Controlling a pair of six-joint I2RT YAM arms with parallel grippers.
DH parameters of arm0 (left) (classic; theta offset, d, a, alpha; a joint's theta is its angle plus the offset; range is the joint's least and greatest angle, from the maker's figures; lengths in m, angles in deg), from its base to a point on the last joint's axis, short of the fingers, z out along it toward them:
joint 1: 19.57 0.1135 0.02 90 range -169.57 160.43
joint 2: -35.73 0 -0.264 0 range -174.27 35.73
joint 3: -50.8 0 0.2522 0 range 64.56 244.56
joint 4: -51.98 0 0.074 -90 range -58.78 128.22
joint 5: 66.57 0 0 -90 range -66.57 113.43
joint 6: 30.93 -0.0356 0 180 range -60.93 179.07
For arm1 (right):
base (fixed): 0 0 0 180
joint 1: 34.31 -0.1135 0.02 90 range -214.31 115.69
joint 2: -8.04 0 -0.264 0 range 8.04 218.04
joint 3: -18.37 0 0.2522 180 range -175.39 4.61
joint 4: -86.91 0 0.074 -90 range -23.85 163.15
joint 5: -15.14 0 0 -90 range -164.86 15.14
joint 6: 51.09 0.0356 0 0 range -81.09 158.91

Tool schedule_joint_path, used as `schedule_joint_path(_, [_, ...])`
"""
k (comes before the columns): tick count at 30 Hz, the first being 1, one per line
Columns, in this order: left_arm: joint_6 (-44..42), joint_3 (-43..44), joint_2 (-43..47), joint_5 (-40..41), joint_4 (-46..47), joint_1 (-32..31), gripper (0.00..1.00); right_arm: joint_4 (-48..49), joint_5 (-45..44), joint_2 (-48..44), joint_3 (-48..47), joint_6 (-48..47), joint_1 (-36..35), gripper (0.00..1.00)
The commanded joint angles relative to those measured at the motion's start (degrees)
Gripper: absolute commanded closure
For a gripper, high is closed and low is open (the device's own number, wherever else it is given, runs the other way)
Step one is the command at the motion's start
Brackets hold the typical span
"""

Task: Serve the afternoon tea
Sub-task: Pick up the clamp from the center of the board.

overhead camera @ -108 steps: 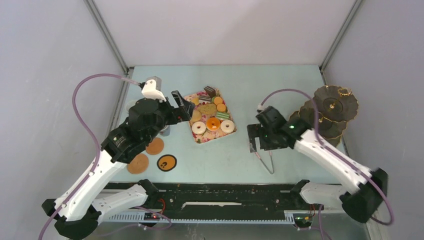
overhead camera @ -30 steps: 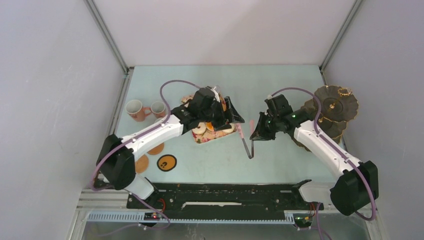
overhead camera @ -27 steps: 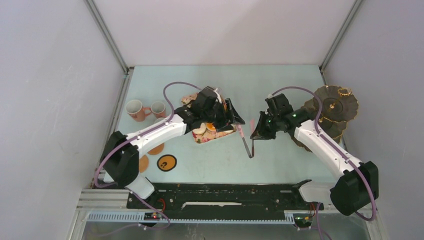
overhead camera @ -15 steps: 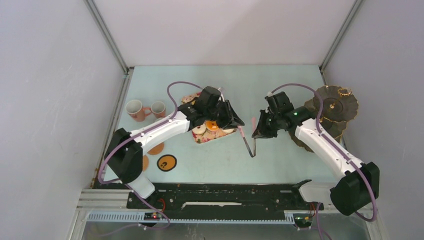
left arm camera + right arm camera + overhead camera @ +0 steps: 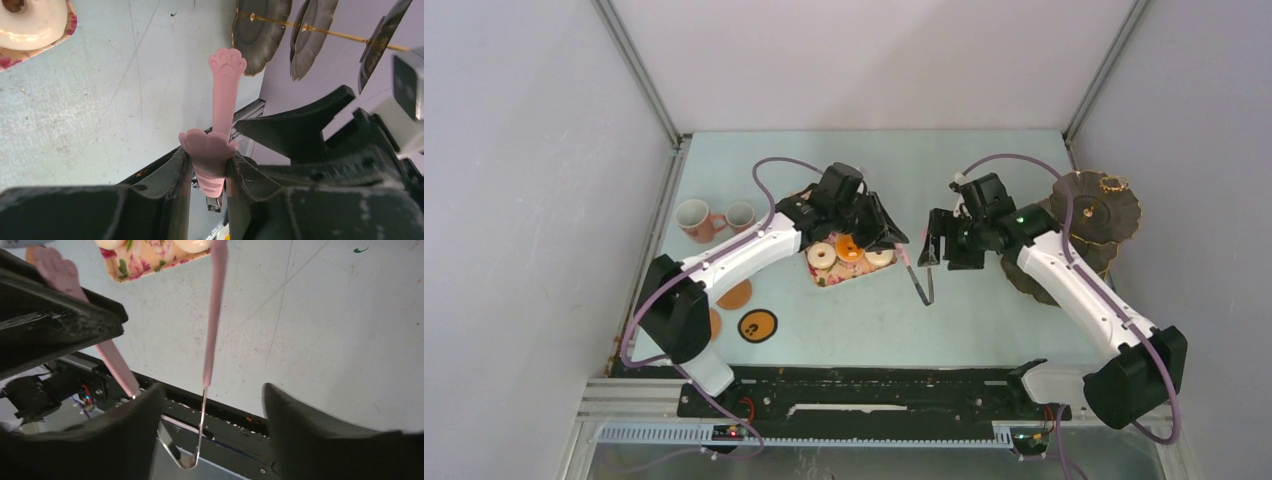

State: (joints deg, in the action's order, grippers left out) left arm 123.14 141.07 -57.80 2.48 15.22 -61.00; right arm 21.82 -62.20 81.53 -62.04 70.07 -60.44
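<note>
The left fingers point(image 5: 175, 170) clamp the pink tongs point(image 5: 223, 95), paw tip toward the three-tier stand point(image 5: 260, 35); the right fingers point(image 5: 125, 415) are open beside them.

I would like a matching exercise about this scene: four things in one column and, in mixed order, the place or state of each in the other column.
Things:
1. tongs
2. mugs
3. tiered stand
4. right gripper

Places or states:
A. at the right edge of the table
B. open, holding nothing
C. clamped in the left gripper
D. on the left side of the table

Pairs: 1-C, 2-D, 3-A, 4-B
</note>
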Motion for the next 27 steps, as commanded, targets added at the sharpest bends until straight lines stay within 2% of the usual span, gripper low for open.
schedule_joint_path(1, [4.31,-0.45,-0.01,0.33,1.80,0.82,1.00,-1.06,-1.04,-4.37,-3.40,-6.65,0.55,0.09])
schedule_joint_path(2, [5.13,-1.28,0.25,0.04,2.87,1.16,1.00,-0.87,-1.08,-5.31,-3.40,-7.47,0.49,0.01])
schedule_joint_path(3, [5.74,-2.02,0.58,0.13,3.12,1.44,1.00,-0.38,-0.73,-6.16,-3.42,-8.16,0.33,0.00])
schedule_joint_path(7, [6.87,-4.73,2.76,0.67,2.42,2.34,1.00,2.98,-0.82,-11.45,-1.96,-9.98,-1.52,0.00])
schedule_joint_path(13, [12.18,-7.38,5.68,0.59,4.23,2.46,1.00,14.87,-10.20,-19.82,6.58,-10.41,-13.01,0.00])
schedule_joint_path(16, [14.66,-9.02,7.64,1.29,4.46,2.41,1.00,16.66,-15.47,-19.88,7.62,-8.20,-15.87,0.00])
schedule_joint_path(19, [18.51,-12.57,10.68,2.09,7.53,2.61,1.00,14.36,-20.11,-19.45,7.79,-5.79,-17.23,0.00])
schedule_joint_path(22, [22.89,-15.89,12.25,1.92,11.79,2.52,1.00,14.78,-20.88,-19.62,8.64,-2.59,-17.54,0.00])
schedule_joint_path(27, [26.17,-17.03,12.94,0.97,13.46,2.58,1.00,17.51,-20.28,-17.69,9.42,0.00,-18.49,0.00])
